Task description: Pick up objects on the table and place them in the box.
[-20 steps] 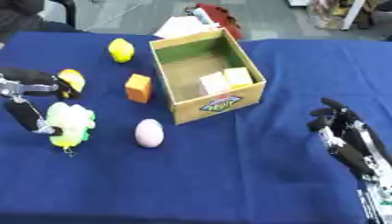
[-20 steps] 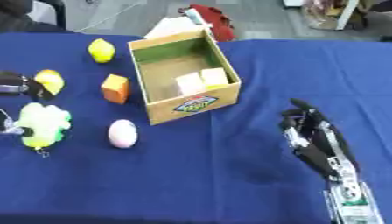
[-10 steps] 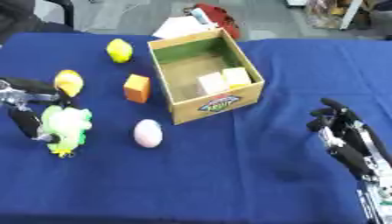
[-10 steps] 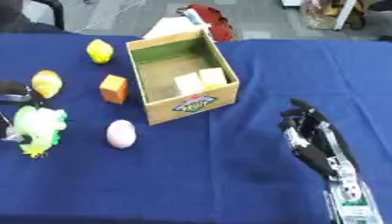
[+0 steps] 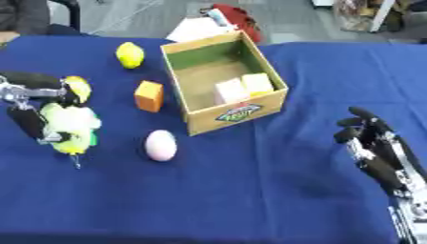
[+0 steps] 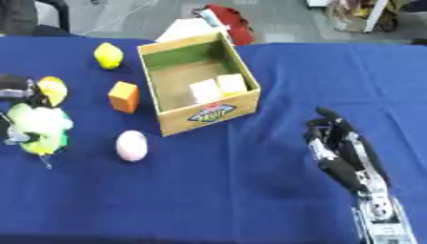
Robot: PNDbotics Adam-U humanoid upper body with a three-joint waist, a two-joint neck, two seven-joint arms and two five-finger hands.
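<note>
My left hand (image 5: 28, 122) is at the far left, its fingers curled on a fluffy yellow, white and green toy (image 5: 73, 127) held just over the blue tablecloth. A yellow-orange fruit (image 5: 79, 88) lies right behind it. Further right are an orange block (image 5: 148, 96), a pink egg (image 5: 160, 145) and, further back, a lemon (image 5: 129, 55). The open cardboard box (image 5: 239, 115) stands mid-table with a white block (image 5: 228, 90) and a pale yellow block (image 5: 257, 83) inside. My right hand (image 6: 342, 148) rests open at the lower right, fingers up, holding nothing.
A red object (image 5: 239, 20) and a white sheet (image 5: 196, 29) lie just behind the box at the table's far edge. Blue cloth (image 5: 250, 190) covers the whole table; the stretch between the box and my right hand is bare.
My left hand with the toy has dipped and come back up slightly, staying by the yellow-orange fruit. The right hand and the other objects have not moved.
</note>
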